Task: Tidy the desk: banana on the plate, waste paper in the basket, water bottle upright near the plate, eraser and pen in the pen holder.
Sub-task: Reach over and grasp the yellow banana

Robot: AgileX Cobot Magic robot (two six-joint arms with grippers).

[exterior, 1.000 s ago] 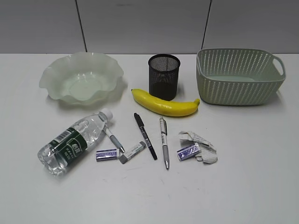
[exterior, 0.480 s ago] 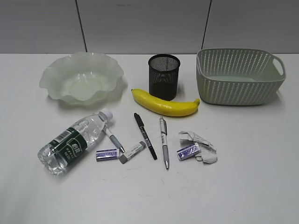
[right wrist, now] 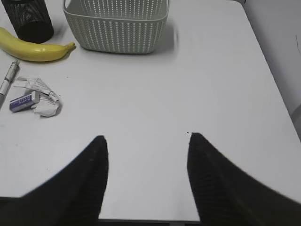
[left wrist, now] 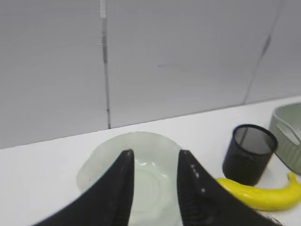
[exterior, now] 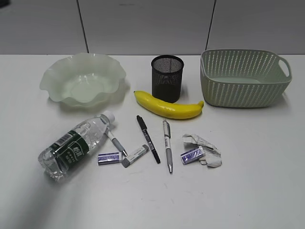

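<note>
The banana (exterior: 167,107) lies on the desk (exterior: 257,181) in front of the black mesh pen holder (exterior: 167,76). The plate (exterior: 83,78) is at the back left and the basket (exterior: 243,78) at the back right, both empty. The water bottle (exterior: 76,145) lies on its side at the front left. The waste paper (exterior: 206,147) lies at centre right against a purple-sleeved eraser (exterior: 192,155). Two more erasers (exterior: 108,158) (exterior: 135,155) and three pens (exterior: 148,139) (exterior: 167,145) (exterior: 116,141) lie mid-desk. My left gripper (left wrist: 155,153) is open and empty, high above, framing the plate (left wrist: 99,162). My right gripper (right wrist: 146,136) is open and empty over the bare right front of the desk.
The left wrist view shows the pen holder (left wrist: 248,153), the banana (left wrist: 256,193) and the basket's edge (left wrist: 287,136). The right wrist view shows the basket (right wrist: 117,28), the banana (right wrist: 33,49), the waste paper (right wrist: 40,94) and the desk's right edge (right wrist: 277,94). A grey panelled wall stands behind the desk.
A small dark shape has come into the top left corner of the exterior view and a faint shadow has spread over the desk's front left. No object has moved.
</note>
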